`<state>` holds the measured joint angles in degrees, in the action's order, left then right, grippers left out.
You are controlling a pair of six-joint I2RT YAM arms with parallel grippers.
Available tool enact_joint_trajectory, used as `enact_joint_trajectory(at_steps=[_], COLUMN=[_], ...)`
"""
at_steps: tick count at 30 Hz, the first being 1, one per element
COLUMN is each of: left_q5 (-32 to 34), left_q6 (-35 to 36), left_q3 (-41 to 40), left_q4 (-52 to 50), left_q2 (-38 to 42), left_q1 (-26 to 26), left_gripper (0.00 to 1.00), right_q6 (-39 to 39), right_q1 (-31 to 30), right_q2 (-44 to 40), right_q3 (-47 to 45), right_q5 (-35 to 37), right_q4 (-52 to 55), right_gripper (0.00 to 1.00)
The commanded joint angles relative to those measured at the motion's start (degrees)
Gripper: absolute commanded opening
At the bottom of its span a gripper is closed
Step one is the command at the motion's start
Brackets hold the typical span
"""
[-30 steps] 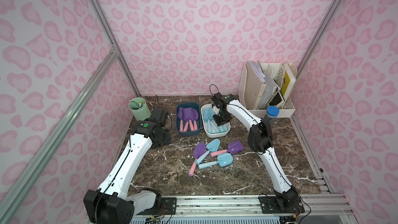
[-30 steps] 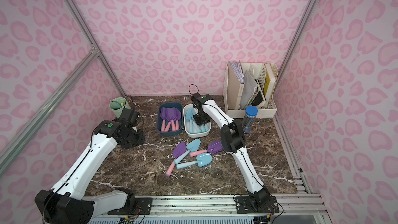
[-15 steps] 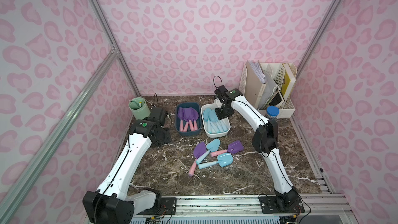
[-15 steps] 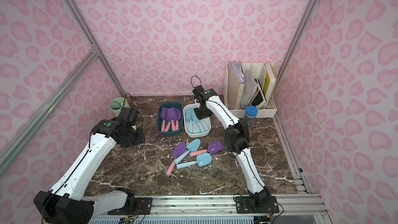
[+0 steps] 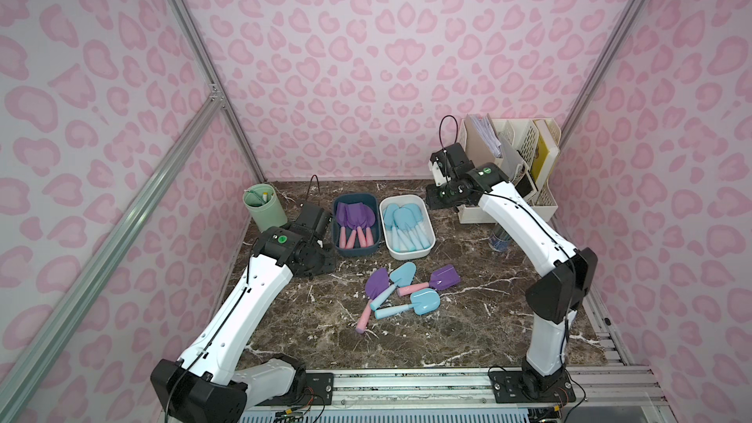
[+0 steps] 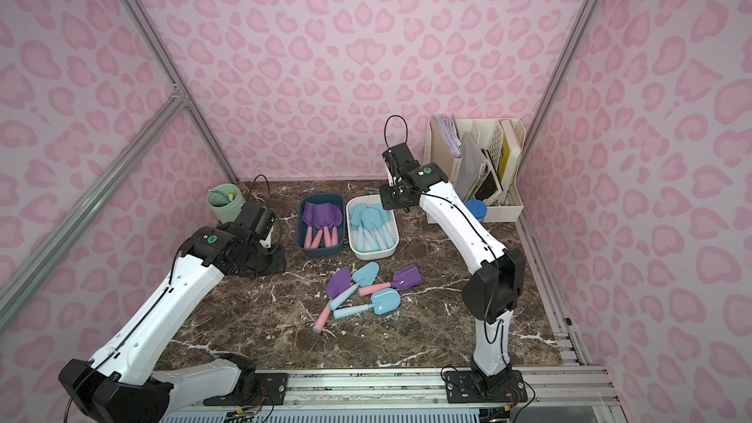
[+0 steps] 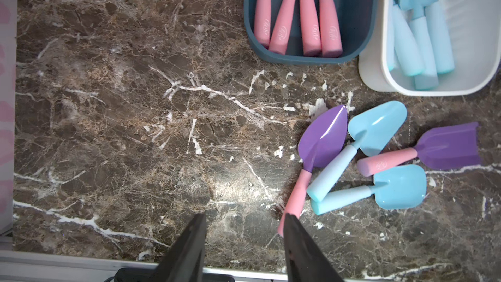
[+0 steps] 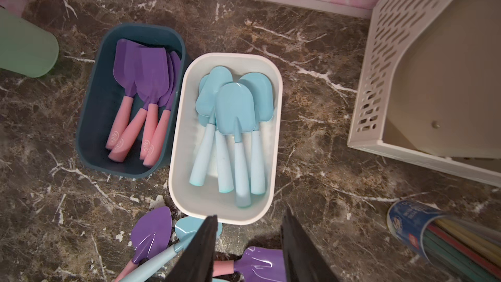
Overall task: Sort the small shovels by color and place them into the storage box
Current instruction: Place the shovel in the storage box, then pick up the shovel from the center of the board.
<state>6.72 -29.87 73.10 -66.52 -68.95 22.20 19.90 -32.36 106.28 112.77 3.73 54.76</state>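
We note walls [image 5: 386, 54] pale pink, darker pink blotch print. Tabletop [image 5: 309, 319] dark brown marble, white veins. Navy box [image 5: 356, 252] holds purple-bladed, pink-handled shovels [image 5: 355, 219]; white box [image 5: 409, 255], light blue shovels [image 5: 407, 219]. Loose shovels [image 5: 413, 288] on marble: two purple-pink, two light blue. Cup [image 5: 266, 213] mint green. File rack [image 5: 547, 203] cream. Arms [image 5: 252, 311] white, black joints.

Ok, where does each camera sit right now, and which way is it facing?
Both top views: high over the front rail, facing down toward the back wall; the whole left arm and right arm show.
Left wrist: above the table, looking down on four loose shovels; only its open left pincer shows.
Right wrist: above the white box and dark blue box, looking down; only its open right pincer shows.
Shared: both wrist views catch both boxes and loose shovels.
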Motion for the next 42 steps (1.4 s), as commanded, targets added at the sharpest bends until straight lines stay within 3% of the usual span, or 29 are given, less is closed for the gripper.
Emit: enact_joint_trajectory(at_steps=[1,8,13,25,30,42], left_q5=[-1.19,-1.71,-3.06,-1.45,-0.14,-0.03], left_q6=[1.84,3.57,6.04,11.89,15.17,23.04], left_q3=[-0.58,-0.55,2.41,15.32,15.73,13.37], left_q4=[-0.56,-1.32,-5.16,-12.58,-11.24,-5.25], left_q2=[0.81,-0.90,-7.46,-30.79,-36.60,-41.46], left_q1=[2.48,13.40,22.21,38.12,40.19,40.14], left_gripper=[0.51,0.51,0.52,0.53,0.56,0.61], right_q6=[4.55,8.89,9.90,6.78,5.60,6.07], right_q1=[0.20,1.99,5.01,12.98,15.43,16.30], right_q2=[-6.35,-21.48,-32.23,-46.37,-49.68,-52.49], right_q3=[-7.32,-25.05,-36.40,-45.17,-47.43,-50.91], right_q5=[1.02,4.91,5.37,3.49,2.54,1.39], right_q4=[-6.38,-11.81,-15.38,-14.25,-13.98,-14.93], right_gripper=[0.45,0.47,0.48,0.48,0.50,0.50])
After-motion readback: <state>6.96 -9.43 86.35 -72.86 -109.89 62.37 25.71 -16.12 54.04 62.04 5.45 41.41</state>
